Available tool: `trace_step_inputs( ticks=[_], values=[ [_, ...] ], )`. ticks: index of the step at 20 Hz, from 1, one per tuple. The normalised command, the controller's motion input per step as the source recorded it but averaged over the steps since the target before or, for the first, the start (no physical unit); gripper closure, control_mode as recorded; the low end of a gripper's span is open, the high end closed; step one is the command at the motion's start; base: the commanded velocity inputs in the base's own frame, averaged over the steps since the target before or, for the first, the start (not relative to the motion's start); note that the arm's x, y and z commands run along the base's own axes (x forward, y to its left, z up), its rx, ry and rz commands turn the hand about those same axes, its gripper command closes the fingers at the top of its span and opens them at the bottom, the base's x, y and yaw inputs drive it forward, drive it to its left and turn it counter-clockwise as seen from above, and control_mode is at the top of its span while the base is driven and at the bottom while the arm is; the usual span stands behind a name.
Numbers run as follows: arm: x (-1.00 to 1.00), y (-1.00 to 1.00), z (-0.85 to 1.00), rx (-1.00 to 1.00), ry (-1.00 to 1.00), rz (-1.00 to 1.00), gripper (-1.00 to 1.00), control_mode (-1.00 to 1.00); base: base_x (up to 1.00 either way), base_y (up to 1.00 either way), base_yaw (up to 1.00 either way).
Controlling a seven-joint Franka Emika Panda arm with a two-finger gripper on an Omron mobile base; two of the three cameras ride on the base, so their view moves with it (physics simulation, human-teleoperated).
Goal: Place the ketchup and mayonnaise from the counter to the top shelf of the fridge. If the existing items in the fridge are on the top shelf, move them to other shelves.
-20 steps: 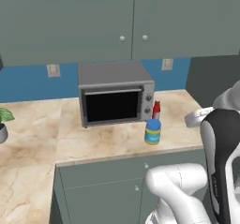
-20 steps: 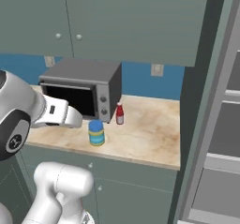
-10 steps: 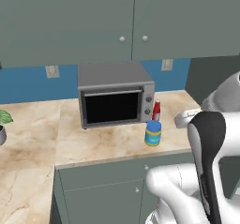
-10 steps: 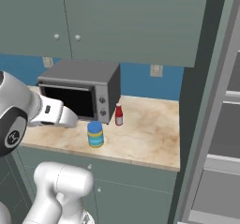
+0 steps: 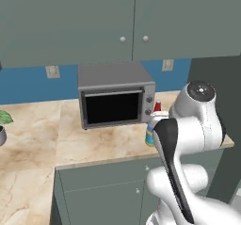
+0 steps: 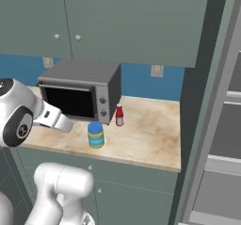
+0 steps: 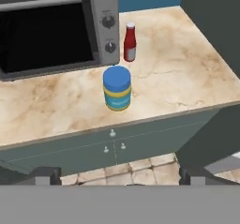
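The ketchup point(image 7: 130, 42) and the mayonnaise point(image 7: 116, 88) both stood up straight on the tabletop point(image 7: 178, 63), not yet picked up. The ketchup was just beside the front corner of the microwave point(image 7: 56, 26), and the mayonnaise was a little nearer the tabletop's front edge, close to the ketchup but not touching it. The tool point(image 7: 119, 181) hung out in front of the tabletop, past its edge and above the cabinet doors point(image 7: 112, 145), pointing at the jar. Its two tips were spread wide apart with nothing between them, most likely so it could fit around the wide jar. The fridge point(image 6: 221, 139) stood to the right with its shelves showing; I could not see what sat on them. Compared with a second before, both base views sat just as far from the tabletop, so the base had not driven in. The arm had swung across the left base view and now hid most of the jar there.
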Motion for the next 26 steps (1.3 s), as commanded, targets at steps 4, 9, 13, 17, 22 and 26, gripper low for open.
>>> trace_step_inputs(
  ticks=[4,9,13,17,22,26],
  values=[
    [0.58,0.32,-0.53,0.08,0.00,-0.30,-1.00,-1.00,0.00,0.00,0.00],
    [0.78,0.02,-0.30,0.00,0.01,-0.27,-1.00,-1.00,0.00,0.00,0.00],
    [0.90,-0.04,-0.24,0.00,0.10,-0.18,-1.00,-1.00,0.00,0.00,0.00],
    [0.53,-0.16,-0.44,0.00,0.12,-0.04,-1.00,-1.00,0.00,0.00,0.00],
    [0.14,-0.21,-0.47,0.00,0.18,0.00,-1.00,-1.00,0.00,0.00,0.00],
    [0.03,-0.16,-0.22,0.00,0.18,0.00,-1.00,-1.00,0.00,0.00,0.00]
  ],
)
